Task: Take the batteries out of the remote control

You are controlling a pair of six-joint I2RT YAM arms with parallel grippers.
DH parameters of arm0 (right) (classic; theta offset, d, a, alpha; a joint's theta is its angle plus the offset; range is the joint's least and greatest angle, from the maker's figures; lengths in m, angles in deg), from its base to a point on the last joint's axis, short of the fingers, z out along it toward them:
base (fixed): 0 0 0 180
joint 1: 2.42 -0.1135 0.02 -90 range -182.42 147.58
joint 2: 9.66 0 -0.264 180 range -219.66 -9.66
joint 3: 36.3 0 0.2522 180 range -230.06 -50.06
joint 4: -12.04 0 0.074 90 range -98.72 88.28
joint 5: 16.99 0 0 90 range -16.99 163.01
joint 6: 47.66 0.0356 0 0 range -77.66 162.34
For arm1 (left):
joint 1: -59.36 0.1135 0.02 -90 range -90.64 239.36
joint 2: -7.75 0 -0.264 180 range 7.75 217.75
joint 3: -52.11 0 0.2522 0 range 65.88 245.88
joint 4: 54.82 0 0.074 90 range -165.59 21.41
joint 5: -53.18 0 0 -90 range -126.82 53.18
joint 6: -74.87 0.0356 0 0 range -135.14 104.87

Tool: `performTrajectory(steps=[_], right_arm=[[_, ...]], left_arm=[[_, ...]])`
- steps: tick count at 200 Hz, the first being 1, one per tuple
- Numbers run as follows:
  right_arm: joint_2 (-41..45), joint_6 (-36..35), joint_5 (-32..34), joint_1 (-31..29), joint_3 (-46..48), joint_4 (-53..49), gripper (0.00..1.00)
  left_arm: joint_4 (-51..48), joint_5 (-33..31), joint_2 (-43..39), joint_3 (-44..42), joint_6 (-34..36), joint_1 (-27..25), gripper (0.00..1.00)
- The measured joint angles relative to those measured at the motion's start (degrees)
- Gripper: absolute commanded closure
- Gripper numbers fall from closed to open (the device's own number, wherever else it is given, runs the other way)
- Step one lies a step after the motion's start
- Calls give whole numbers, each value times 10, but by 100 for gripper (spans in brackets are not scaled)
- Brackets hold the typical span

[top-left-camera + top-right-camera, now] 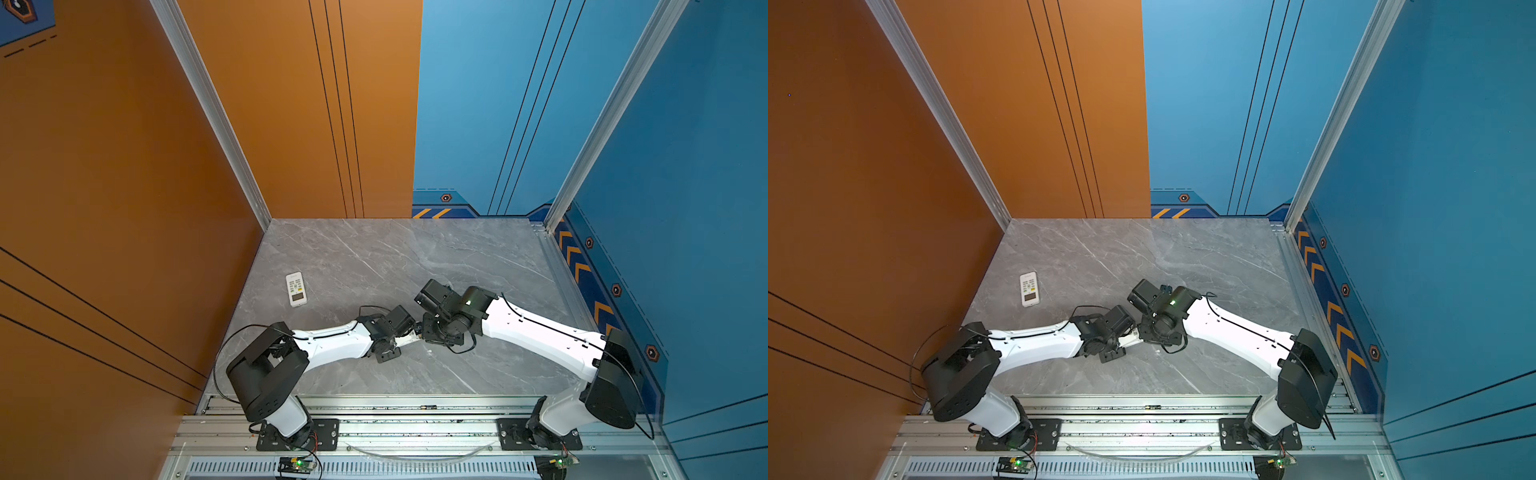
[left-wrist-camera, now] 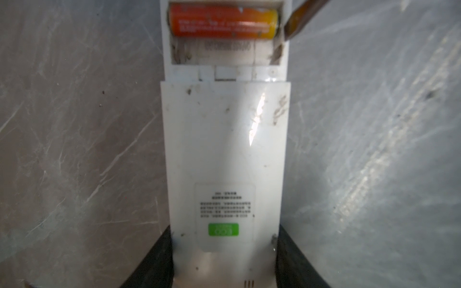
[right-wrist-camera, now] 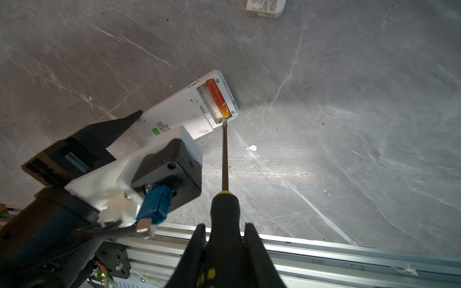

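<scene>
Lower centre of both top views: my two wrists meet over the grey table [image 1: 374, 257].

Left gripper [image 2: 224, 269] is clamped on the label end of the remote [image 2: 224, 149]. One black finger [image 2: 157, 264] sits on each long edge, and the remote is back side up. Right gripper [image 3: 224, 227] is clenched round the black-and-yellow handle of the screwdriver [image 3: 225, 159], with the shaft running straight out ahead of the jaws.

Orange battery [image 2: 223, 23] sits in the open compartment at the remote's far end. It's well apart from my left fingers, with the whole remote body between them. It's in the bay nearest the remote's end edge. The bay beside it, on my left jaws' side, shows bare white plastic and contacts. From the right jaws it's a full screwdriver length off, at the far end of the shaft.

Long axis: the battery lies flat and crosswise to the remote, parallel to its short end edge. The yellow end points at the side edge where the blade tip sits, and the red end points at the opposite edge. The tip is at the compartment wall just beside the yellow end. Can't tell if it touches the battery itself.

Second remote [image 1: 296, 289] lies face up at centre left of the frame, well apart from both grippers. Small white scrap [image 3: 251, 148] lies on the table near the shaft.
</scene>
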Motion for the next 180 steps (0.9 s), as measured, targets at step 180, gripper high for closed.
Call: performTrajectory(steps=[180], right_arm=[[69,99,184,-101,174,187,100]], left_arm=[[23,-28,0,0,-45,-5,100]])
